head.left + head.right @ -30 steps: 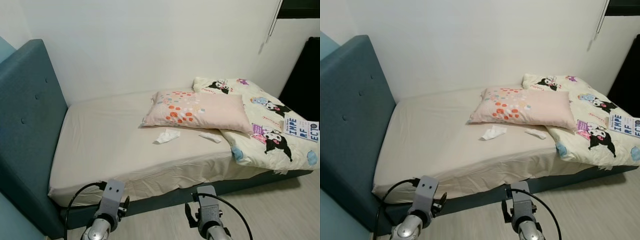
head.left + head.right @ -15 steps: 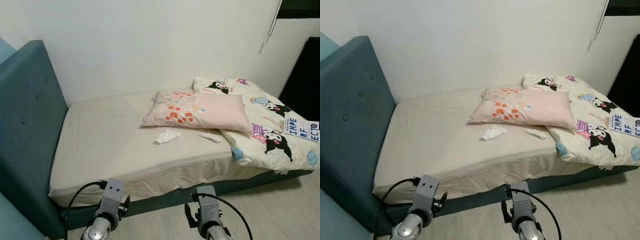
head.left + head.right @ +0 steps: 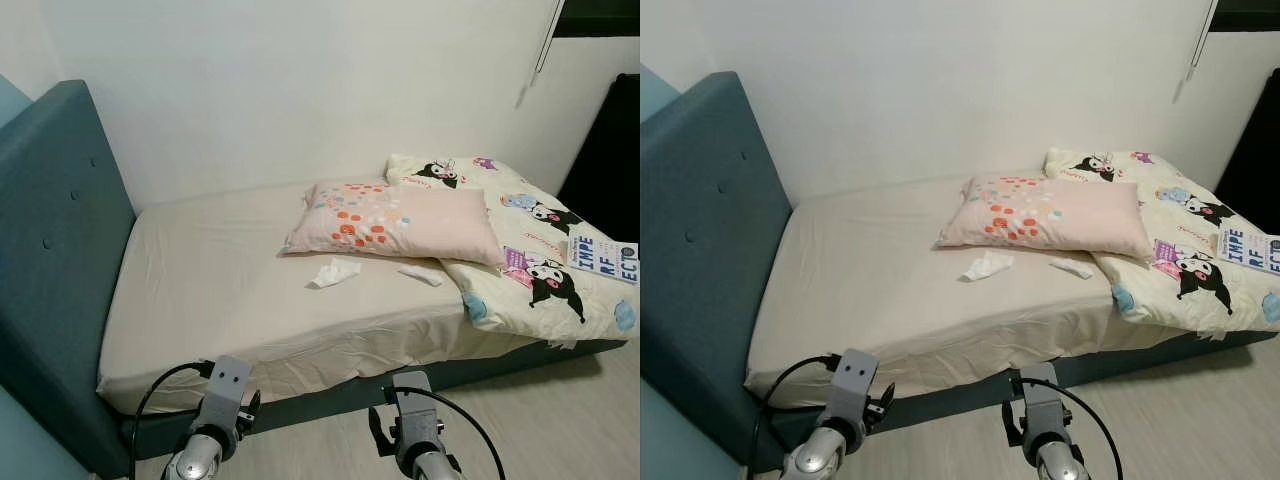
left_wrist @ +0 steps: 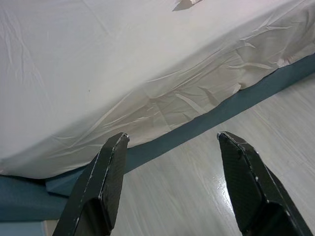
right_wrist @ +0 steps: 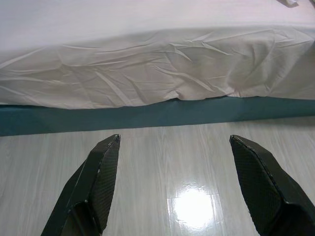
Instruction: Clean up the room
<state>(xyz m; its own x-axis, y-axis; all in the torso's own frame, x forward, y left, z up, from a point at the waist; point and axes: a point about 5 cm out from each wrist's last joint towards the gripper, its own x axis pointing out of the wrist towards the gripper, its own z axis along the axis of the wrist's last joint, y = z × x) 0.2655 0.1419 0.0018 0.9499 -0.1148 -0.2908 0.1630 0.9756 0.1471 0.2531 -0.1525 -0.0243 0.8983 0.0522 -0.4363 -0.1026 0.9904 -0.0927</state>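
Left gripper (image 4: 170, 147) high over the floor (image 5: 162, 162) at the bed (image 3: 200, 280) edge, fingers spread, empty. Right gripper (image 5: 174, 147) beside it, same height, fingers spread, empty. Ahead of both on the sheet: crumpled tissue (image 3: 334, 271), second tissue (image 3: 421, 274) right of it, pink pillow (image 3: 400, 220) just behind. Cartoon blanket (image 3: 540, 250) and book (image 3: 603, 258) well off to the right gripper's right.

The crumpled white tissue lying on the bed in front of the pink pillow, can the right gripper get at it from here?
Probably not yet. The crumpled white tissue lies mid-mattress with nothing over it, but the right gripper hangs open, high over the floor beside the bed.
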